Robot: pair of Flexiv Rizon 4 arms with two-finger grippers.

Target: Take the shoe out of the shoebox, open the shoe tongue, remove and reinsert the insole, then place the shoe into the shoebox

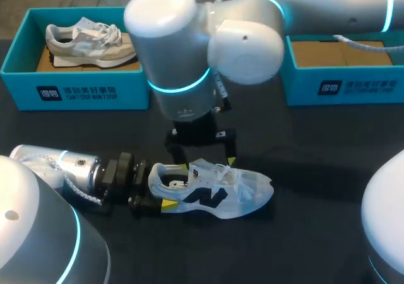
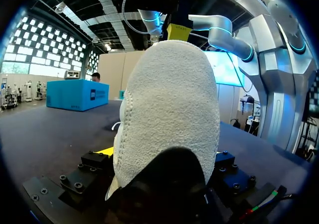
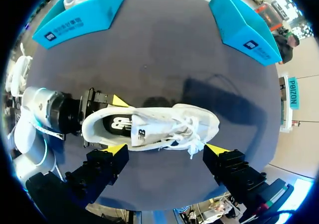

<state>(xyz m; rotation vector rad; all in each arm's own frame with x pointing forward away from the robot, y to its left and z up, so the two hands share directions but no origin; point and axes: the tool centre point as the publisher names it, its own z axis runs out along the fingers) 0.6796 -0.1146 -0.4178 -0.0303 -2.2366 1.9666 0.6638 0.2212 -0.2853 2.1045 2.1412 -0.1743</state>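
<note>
The white mesh sneaker (image 1: 211, 192) with a dark side logo lies on its sole on the black table (image 1: 315, 145), outside both boxes, toe toward my right. The left gripper (image 1: 158, 188) pinches its heel from 2 sides, with 1 yellow tip showing against the near side. The left wrist view is filled by the fuzzy heel sitting between the fingers. The right gripper (image 1: 204, 150) hangs above the sneaker's opening with its 2 fingers spread wide, holding nothing. In its own wrist view the 2 yellow tips stand far apart beside the sneaker's flank. The step in hand looks like opening the padded white tongue (image 3: 149, 118): the dark insole (image 3: 118, 124) with white print lies flat inside, and the loose white laces (image 3: 187, 130) are bunched over the forefoot. To do it well, I judge the left grip should be firm and low so the heel neither lifts nor twists when the tongue is pulled. The right gripper should narrow and come down at the tongue's top edge, just ahead of the insole print. It should catch only the tongue, not a lace loop, then draw it toward the toe. The risk is snagging laces or dragging the sneaker out of the heel grip. The open teal cardboard shoebox (image 1: 344, 85) at the far right, with a bare brown floor, looks like the destination. The other teal shoebox (image 1: 76, 93), at the far left, holds a grey and white sneaker (image 1: 88, 43).
</note>
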